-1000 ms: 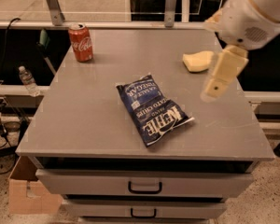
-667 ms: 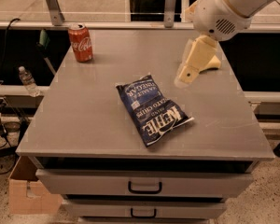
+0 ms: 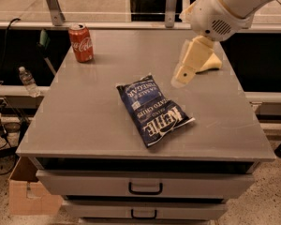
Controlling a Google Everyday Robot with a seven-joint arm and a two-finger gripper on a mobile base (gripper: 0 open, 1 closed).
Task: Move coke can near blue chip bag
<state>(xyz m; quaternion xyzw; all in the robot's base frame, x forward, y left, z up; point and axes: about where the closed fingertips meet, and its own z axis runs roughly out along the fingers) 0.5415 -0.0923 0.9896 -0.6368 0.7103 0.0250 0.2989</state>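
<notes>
The red coke can [image 3: 81, 42] stands upright at the far left corner of the grey table [image 3: 84, 116]. The dark blue chip bag [image 3: 152, 109] with white "Kettle" lettering lies flat near the table's middle, slanting toward the front right. My gripper [image 3: 181, 77] hangs from the white arm [image 3: 225, 8] at the upper right. It is above the table just right of the bag's far end, and well to the right of the can. It holds nothing.
A pale yellow sponge [image 3: 210, 63] lies at the far right, partly behind the gripper. Drawers [image 3: 145, 186] sit under the table front. A water bottle [image 3: 27, 81] and cables are at the left, a cardboard box [image 3: 25, 191] on the floor.
My arm and gripper have moved left across the table, from the right edge beside the sponge to just right of the chip bag. The can and bag have not moved.
</notes>
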